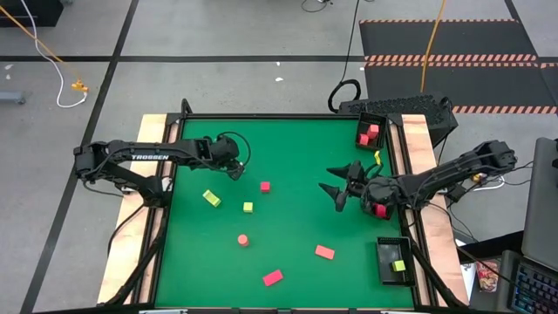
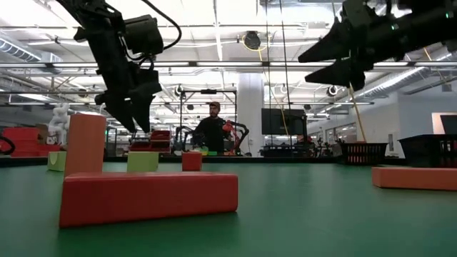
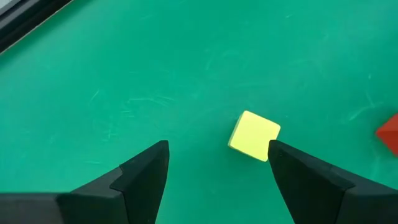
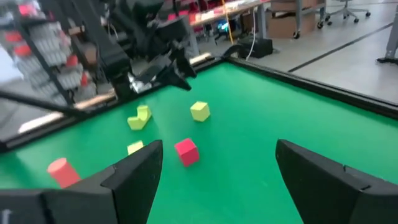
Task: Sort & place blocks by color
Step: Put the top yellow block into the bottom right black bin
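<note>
1. The left gripper [image 1: 237,167] hangs above the mat [image 1: 288,139] with its fingers spread and empty. Its wrist view shows a yellow cube [image 3: 254,135] on the mat just beside one fingertip, not touched.
2. The right gripper [image 1: 336,179] is also spread and holds nothing, off the mat, between the red cube [image 1: 265,186] and the far tray [image 1: 359,128].
3. Taking the red cube as landmark: a yellow brick [image 1: 212,199] lies to its left, a small yellow cube [image 1: 248,207] just nearer, the round red piece [image 1: 243,239] nearer still, and two red bricks [image 1: 324,252] [image 1: 273,277] well apart at the near side.
4. Only the high view shows inside the trays: the far tray holds red blocks [image 1: 370,134]; the near tray [image 1: 384,272] holds a yellow block [image 1: 398,265].
5. Only the low view shows a person [image 2: 213,133] in the room behind.
</note>
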